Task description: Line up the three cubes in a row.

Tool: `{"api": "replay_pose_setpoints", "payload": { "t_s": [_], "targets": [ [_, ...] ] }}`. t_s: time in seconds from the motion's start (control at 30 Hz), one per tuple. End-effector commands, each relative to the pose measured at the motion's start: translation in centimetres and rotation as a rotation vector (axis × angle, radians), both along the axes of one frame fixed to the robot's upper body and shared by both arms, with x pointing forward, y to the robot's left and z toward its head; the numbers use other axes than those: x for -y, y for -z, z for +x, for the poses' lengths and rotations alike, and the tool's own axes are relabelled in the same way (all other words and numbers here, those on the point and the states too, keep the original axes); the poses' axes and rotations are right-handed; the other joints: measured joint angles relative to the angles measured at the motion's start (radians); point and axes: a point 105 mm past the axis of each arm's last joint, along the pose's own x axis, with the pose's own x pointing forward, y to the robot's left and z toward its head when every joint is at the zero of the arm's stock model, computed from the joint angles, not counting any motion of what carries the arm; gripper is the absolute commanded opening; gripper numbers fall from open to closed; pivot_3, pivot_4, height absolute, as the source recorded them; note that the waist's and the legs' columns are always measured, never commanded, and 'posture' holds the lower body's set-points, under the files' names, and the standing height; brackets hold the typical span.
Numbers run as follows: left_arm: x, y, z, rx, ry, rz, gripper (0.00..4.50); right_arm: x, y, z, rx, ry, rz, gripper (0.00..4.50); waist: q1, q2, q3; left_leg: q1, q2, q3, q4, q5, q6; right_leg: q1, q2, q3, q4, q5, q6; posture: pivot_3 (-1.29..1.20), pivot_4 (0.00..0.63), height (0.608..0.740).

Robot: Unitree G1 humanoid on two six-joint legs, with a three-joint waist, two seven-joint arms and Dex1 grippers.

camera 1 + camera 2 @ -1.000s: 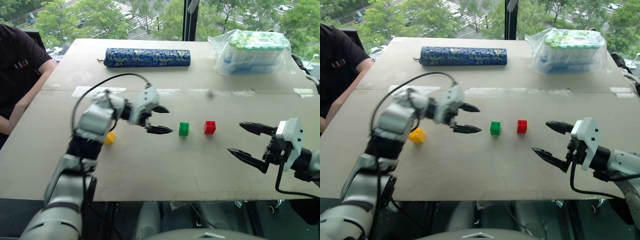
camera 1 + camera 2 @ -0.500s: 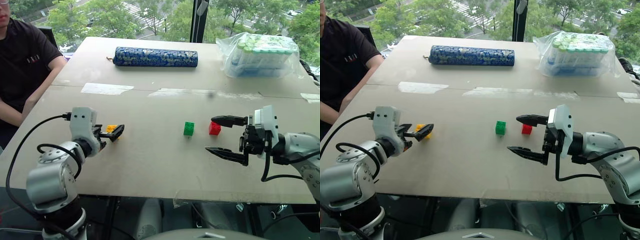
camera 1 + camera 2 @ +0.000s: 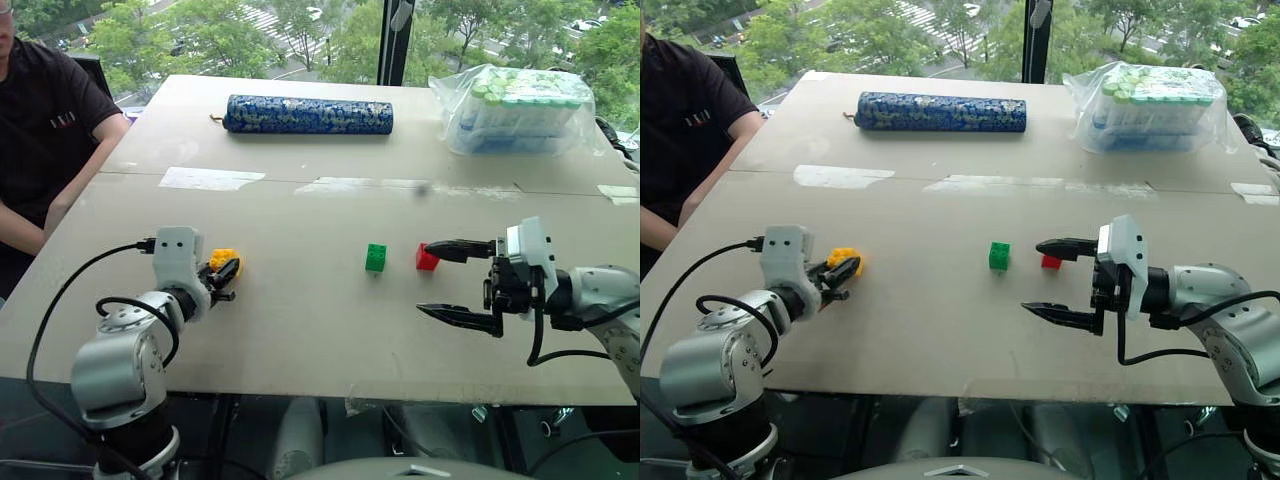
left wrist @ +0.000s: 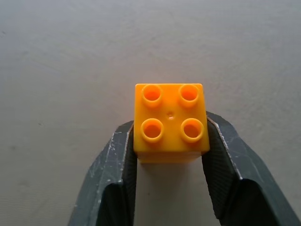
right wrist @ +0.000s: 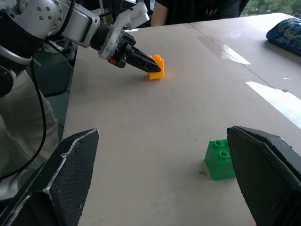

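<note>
Nearest, at about four o'clock on the bench (image 3: pixel 320 330), the right end effector (image 3: pixel 444 282) hangs with its two black fingers spread wide and nothing between them — one fingertip sits just beside the red cube (image 3: pixel 427 258). At about eight o'clock, the left end effector (image 3: pixel 228 274) has its fingers clamped on opposite sides of the yellow cube (image 4: pixel 170 121), which sits studs up. Near the middle, the green cube (image 3: pixel 376 257) stands just at nine o'clock of the red one, close but apart, with the yellow cube well apart further toward nine o'clock. Beyond, a blue patterned roll (image 3: pixel 308 114) lies at twelve o'clock, a clear bag of containers (image 3: pixel 520 108) at two o'clock, and a person in a dark shirt (image 3: pixel 45 130) sits at ten o'clock.
</note>
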Motion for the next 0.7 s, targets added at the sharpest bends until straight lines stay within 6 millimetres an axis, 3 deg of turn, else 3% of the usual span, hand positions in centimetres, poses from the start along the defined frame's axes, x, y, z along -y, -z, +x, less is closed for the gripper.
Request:
{"api": "replay_pose_setpoints", "payload": {
  "t_s": [0.03, 0.07, 0.17, 0.3, 0.4, 0.7],
  "targets": [
    [1.6, -3.0, 1.8, 0.148, 0.269, 0.024, 1.25, 0.5, -1.3, -0.4, 0.080, 0.041, 0.009, 4.50, 0.002, 0.000, 0.000, 0.000, 0.000, 0.000, 0.000, 0.000, 0.000, 0.000, 0.000, 0.000, 0.000, 0.000, 0.000, 0.00, 0.150, 0.740],
    [2.3, -3.4, 2.0, 0.163, 0.345, 0.003, 1.25, 0.5, -1.3, -0.4, 0.079, 0.047, 0.012, 4.50, 0.004, 0.000, 0.000, 0.000, 0.000, 0.000, 0.000, 0.000, 0.000, 0.000, 0.000, -0.001, 0.000, 0.000, 0.000, 0.00, 0.150, 0.740],
    [5.3, -4.1, 1.8, 0.130, 0.796, -0.024, 1.25, 0.8, -1.2, -0.6, 0.080, 0.080, 0.014, 4.50, 0.004, 0.000, 0.000, 0.000, 0.000, 0.000, 0.000, 0.000, 0.000, 0.000, -0.001, -0.001, 0.000, 0.000, 0.000, 0.00, 0.150, 0.740],
    [6.0, -3.1, 2.3, 0.032, 1.202, 0.088, 1.25, 1.3, -1.4, -0.9, 0.090, 0.130, 0.017, 4.50, 0.002, 0.001, 0.000, -0.001, -0.001, 0.001, -0.001, 0.000, 0.000, -0.001, 0.000, -0.001, -0.002, 0.000, -0.001, 0.00, 0.150, 0.740],
    [5.5, -1.7, 3.7, -0.004, 1.335, 0.241, 1.25, 1.4, -1.5, -1.2, 0.096, 0.154, 0.017, 4.50, -0.003, 0.001, 0.001, -0.001, -0.001, 0.002, -0.002, 0.000, 0.000, -0.001, 0.001, 0.000, -0.002, 0.000, -0.001, 0.00, 0.150, 0.740],
    [8.3, -1.5, 7.1, 0.007, 1.510, 0.346, 1.25, 1.8, -1.6, -2.4, 0.103, 0.244, 0.008, 4.50, 0.003, 0.001, 0.001, -0.007, 0.000, 0.001, -0.001, 0.000, 0.000, -0.004, 0.001, -0.001, -0.004, 0.000, -0.001, 0.00, 0.150, 0.740]
  ]
}}
